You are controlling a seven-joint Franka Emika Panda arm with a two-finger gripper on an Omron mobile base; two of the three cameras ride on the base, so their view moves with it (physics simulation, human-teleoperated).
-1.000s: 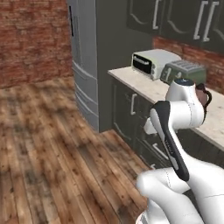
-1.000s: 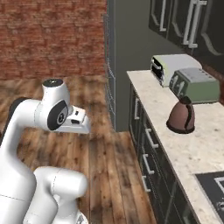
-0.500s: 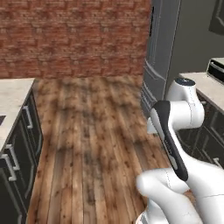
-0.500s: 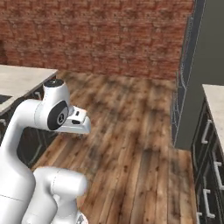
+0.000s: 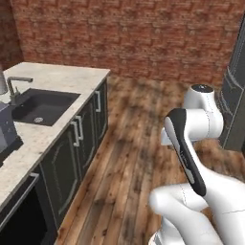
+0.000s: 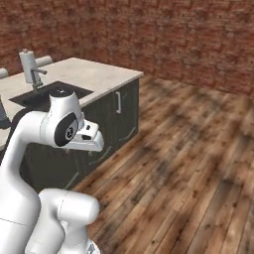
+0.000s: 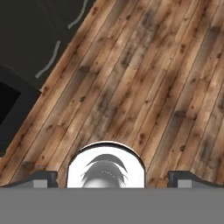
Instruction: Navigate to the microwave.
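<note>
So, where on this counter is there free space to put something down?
Bare counter lies between the sink and the far end toward the brick wall. It is crowded beside the sink, by the faucet and a grey appliance.

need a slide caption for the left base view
Arm folded over the wood floor, beside a stone counter with a sink, brick wall ahead.

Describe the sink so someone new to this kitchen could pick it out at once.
Start at the pale stone counter along the left, above dark cabinets. The sink is the dark rectangular basin sunk into it, with a metal faucet at its far edge, the counter's one recess.
</note>
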